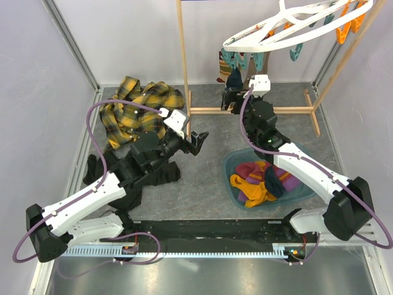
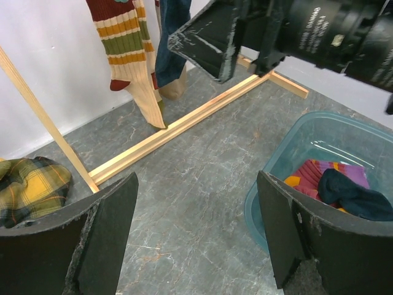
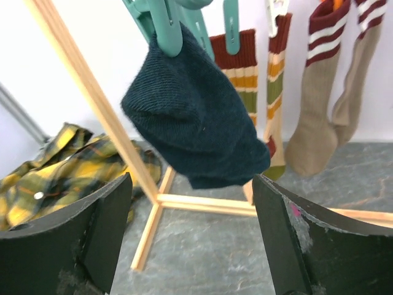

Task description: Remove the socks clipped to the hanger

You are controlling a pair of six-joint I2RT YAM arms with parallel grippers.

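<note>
The white oval hanger hangs at the top right with orange and teal clips. A navy sock dangles from a teal clip, with striped maroon socks and beige socks behind it. My right gripper is open at the navy sock's lower end, starting to close on it; from above it is under the hanger's left end. My left gripper is open and empty over the grey floor, left of the blue basin. More socks lie in that basin.
The wooden frame stand holds the hanger, and its base bar crosses the floor ahead of my left gripper. A yellow plaid shirt and a black garment lie at the left. White walls close in the back and sides.
</note>
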